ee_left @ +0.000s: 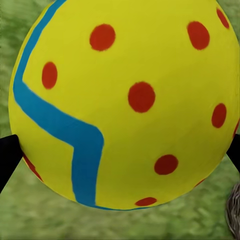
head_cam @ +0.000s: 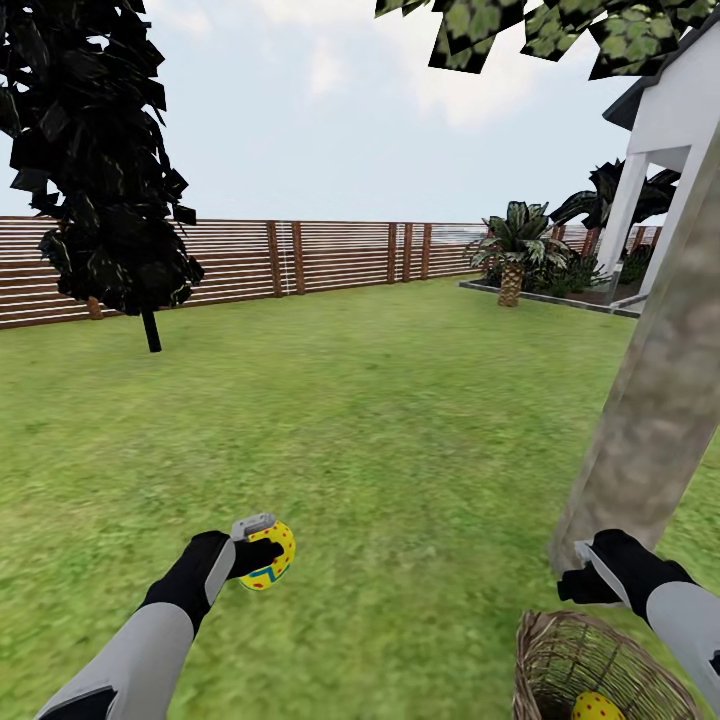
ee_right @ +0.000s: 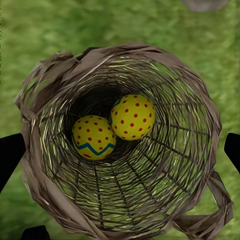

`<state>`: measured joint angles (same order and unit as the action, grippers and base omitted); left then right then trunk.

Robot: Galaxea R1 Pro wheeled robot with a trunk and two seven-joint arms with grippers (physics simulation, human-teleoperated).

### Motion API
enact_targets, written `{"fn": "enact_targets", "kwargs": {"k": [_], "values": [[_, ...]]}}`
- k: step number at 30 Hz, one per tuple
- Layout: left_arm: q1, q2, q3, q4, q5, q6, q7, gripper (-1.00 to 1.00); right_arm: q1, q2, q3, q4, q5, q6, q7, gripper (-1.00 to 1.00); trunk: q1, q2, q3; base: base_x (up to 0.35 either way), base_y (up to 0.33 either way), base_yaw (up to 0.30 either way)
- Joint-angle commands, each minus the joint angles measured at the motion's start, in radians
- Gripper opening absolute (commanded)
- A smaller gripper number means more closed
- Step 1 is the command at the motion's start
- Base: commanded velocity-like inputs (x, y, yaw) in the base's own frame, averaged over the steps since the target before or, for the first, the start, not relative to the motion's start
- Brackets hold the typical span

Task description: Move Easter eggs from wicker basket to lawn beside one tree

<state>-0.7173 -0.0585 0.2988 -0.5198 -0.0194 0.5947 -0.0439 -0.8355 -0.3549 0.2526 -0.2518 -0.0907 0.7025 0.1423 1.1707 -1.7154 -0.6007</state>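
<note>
My left gripper (head_cam: 258, 552) is shut on one Easter egg (head_cam: 279, 548), held low over the lawn (head_cam: 380, 420). Seen up close, that egg (ee_left: 125, 100) is yellow with red dots and a blue zigzag, with the black fingers (ee_left: 7, 156) at its sides. My right gripper (head_cam: 574, 582) hangs open above the wicker basket (head_cam: 560, 650), close to the thick grey-brown tree trunk (head_cam: 660, 400). Two eggs lie at the basket's (ee_right: 195, 165) bottom: one with a blue zigzag (ee_right: 93, 137), one dotted with a bit of blue at its left edge. One of them (head_cam: 597, 707) shows in the head view.
A brown slatted fence (head_cam: 330, 258) closes the far side of the garden. A dark narrow tree (head_cam: 100, 160) stands at far left. Palm-like plants (head_cam: 515, 250) and the white house (head_cam: 670, 140) stand at right. Wide open grass stretches ahead between my arms.
</note>
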Motion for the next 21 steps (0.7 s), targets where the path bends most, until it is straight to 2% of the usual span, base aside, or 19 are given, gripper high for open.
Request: {"fn": "enact_targets", "kwargs": {"k": [1,5,7,9,21], "values": [[-0.001,-0.001,0.008,-0.002,-0.004,0.006,-0.005,-1.0,-0.001,-0.001,0.008,-0.001,-0.009,0.005,0.0,1.0,0.0,-0.001,-0.001,0.0,0.003,0.0],[-0.001,-0.001,0.008,-0.001,-0.004,-0.008,-0.005,-1.0,-0.001,-0.001,0.008,-0.001,-0.009,0.005,0.0,1.0,0.0,-0.001,-0.001,-0.024,0.035,0.0],[-0.001,-0.002,0.008,0.019,-0.008,-0.116,0.002,-1.0,-0.001,-0.001,0.008,-0.001,-0.009,0.005,0.0,1.0,0.0,-0.001,-0.001,-0.112,0.184,0.0],[-0.001,-0.001,0.008,0.039,-0.008,-0.156,0.002,-1.0,-0.001,-0.003,0.007,-0.001,-0.009,0.005,0.0,1.0,0.0,-0.001,-0.001,-0.049,0.079,0.0],[-0.001,0.003,0.012,0.045,-0.005,-0.164,-0.004,-1.0,-0.001,-0.003,0.007,-0.001,-0.01,0.005,0.0,1.0,0.0,-0.001,-0.001,-0.002,0.003,0.0]]}}
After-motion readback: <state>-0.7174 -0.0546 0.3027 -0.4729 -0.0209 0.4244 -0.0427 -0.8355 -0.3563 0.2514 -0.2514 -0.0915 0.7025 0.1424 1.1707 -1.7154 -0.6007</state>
